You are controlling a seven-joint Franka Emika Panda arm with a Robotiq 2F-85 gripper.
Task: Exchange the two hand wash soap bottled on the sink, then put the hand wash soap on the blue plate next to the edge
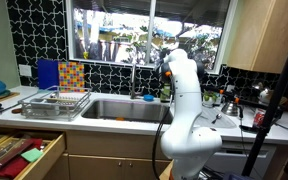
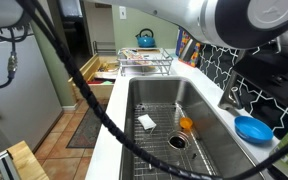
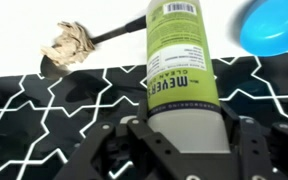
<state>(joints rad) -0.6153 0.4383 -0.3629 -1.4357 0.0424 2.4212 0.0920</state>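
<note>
Scene: a white arm (image 1: 187,100) leans over the kitchen sink (image 2: 156,95) under the window; the wrist view carries the story
Soap bottle: a tall, green-labelled soap bottle (image 3: 181,70) fills the wrist view against black patterned tile and pale worktop (image 3: 14,25); it is outside the basin; it hangs lifted
Tool: the tool (image 3: 184,128) straddles the bottle's upper body, with a finger close on either side; it presses the plastic
Blue plate: the small blue plate (image 2: 250,128) sits on the worktop beside the basin; in the wrist view it (image 3: 274,25) shows near the bottle's far end, apart from it
Handling: probably a stiff plastic cylinder, smooth and somewhat slippery over the glossy label; its weight depends on the soap left inside, which cannot be read; being tall and narrow, it would topple easily when set down
Where to hold: the straight mid-body, gripped across the round, looks safest; a hold away from the neck should limit swinging
Nearby: a dark-handled utensil with a crumpled beige paper or cloth on its head lies on the worktop near the bottle
</note>
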